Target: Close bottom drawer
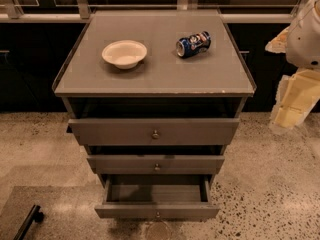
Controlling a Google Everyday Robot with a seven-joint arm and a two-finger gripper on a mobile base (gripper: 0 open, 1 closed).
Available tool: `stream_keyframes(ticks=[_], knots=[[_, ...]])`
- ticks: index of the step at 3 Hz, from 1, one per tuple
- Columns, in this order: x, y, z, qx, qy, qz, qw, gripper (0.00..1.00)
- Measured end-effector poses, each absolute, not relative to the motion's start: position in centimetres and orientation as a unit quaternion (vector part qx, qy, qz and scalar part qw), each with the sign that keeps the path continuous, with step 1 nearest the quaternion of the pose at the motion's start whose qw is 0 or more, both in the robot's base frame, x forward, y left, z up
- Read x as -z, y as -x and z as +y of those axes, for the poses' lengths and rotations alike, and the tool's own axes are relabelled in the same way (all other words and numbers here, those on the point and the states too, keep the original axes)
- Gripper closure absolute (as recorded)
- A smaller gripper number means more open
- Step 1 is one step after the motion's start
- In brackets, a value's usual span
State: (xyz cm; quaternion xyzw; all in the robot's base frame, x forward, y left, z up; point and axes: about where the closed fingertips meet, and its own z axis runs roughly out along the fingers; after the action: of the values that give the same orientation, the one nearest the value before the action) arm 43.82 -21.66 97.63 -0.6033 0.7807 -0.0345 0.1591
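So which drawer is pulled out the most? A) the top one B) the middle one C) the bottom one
C: the bottom drawer sticks out farthest, with its inside showing. The gripper hangs to the right of the cabinet, not touching it.

Grey worktop (155, 76) carrying white bowl (124, 53) far left, upright, and blue can (193, 44) far right, lying on its side, dented; well apart. Below, top drawer (200, 131) and middle drawer (195, 164) both pulled out a little. Speckled floor (272, 184) around. Black bar (27, 222) near left. At right edge, beside worktop: gripper (292, 104).
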Motion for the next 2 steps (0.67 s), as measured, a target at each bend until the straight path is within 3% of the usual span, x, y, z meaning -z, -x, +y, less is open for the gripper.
stream_keyframes(ticks=[2], knots=[[-96.1, -43.5, -22.1, 0.02, 0.602, 0.778, 0.181, 0.0]])
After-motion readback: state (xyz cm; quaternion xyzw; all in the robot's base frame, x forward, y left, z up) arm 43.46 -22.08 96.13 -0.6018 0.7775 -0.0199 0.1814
